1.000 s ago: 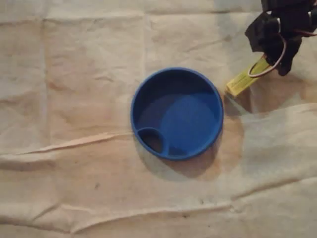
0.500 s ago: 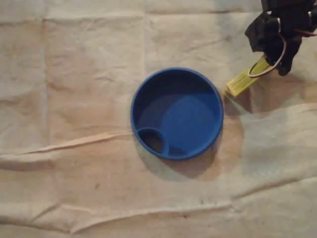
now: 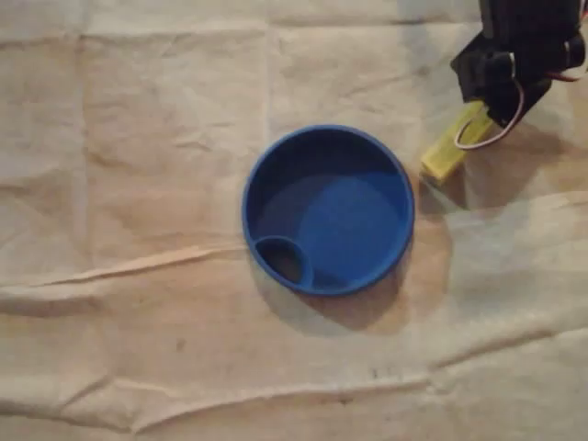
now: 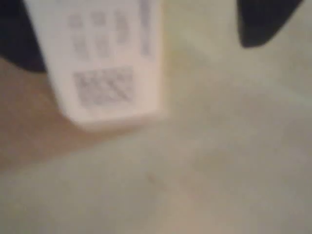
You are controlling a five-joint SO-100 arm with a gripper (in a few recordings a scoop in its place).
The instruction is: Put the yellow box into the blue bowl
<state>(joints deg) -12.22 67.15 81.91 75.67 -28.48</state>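
The yellow box (image 3: 450, 149) is a slim, oblong carton lying at a slant in the upper right of the overhead view. Its lower end points towards the blue bowl (image 3: 246, 213) and stops just beside the bowl's right rim, outside it. Its upper end runs under the robot's black gripper (image 3: 487, 101). A small dark shadow sits on the cloth just below the lower end. I cannot tell whether the box rests fully on the cloth or is tipped up a little.

In the wrist view the box (image 4: 105, 63) appears close up and blurred, as a pale printed face with rows of small text and a square code patch near its lower end. It lies against the dark finger at the left edge (image 4: 17, 41). The other dark finger (image 4: 263, 19) is at the top right, well apart from the box, with bare cloth between them. So the jaws are spread around the box and are not clamping it.

The round, deep blue bowl sits near the middle of the overhead view, with a small round pocket (image 3: 281, 261) inside its lower left wall. A thin wire loop (image 3: 504, 122) hangs from the gripper over the box's upper end. Everything lies on a creased cream cloth (image 3: 138, 349).
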